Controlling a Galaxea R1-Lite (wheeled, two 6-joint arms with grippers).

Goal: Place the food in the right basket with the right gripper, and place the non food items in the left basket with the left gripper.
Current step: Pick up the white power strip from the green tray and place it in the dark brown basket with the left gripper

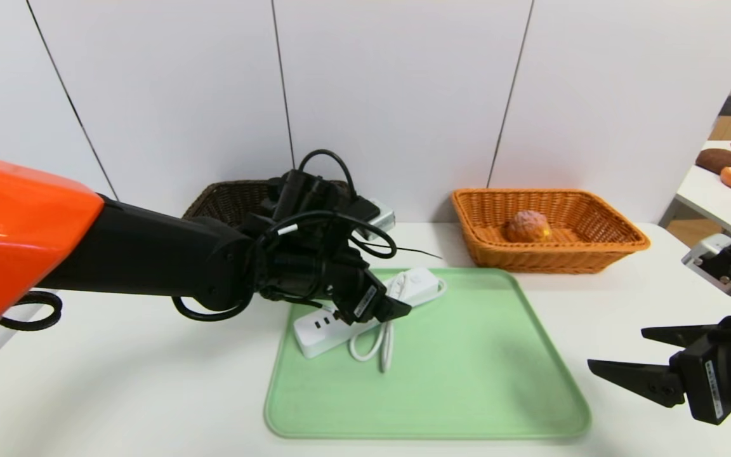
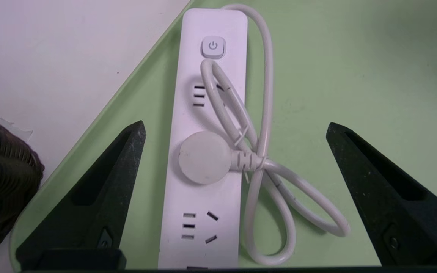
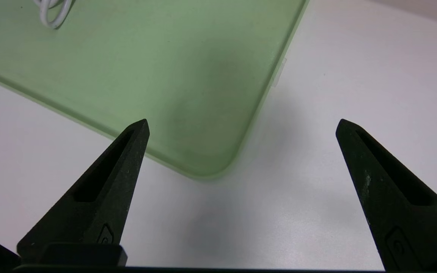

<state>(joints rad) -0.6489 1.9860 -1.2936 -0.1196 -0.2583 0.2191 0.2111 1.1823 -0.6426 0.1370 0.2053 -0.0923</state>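
Fingers wide apart, my left gripper [image 2: 235, 129] hangs just over the power strip [image 1: 365, 303]. It holds nothing. One finger [image 2: 101, 197] is on the side of the strip toward the tray's edge, and the other is past the looped cord [image 2: 268, 182]. The strip is white and lies flat on the green tray [image 1: 467, 381], at the tray's far left part. Its round plug [image 2: 204, 158] rests on top of the strip.

My right gripper [image 1: 619, 352] is spread wide too and holds nothing. It hangs over the table [image 1: 118, 381], just beside the tray's near right corner.

Behind the tray on the right sits the orange basket [image 1: 594, 254], with a brown bun [image 1: 528, 226] inside it. Behind the tray on the left sits the dark basket [image 1: 223, 200], partly hidden by my left arm.
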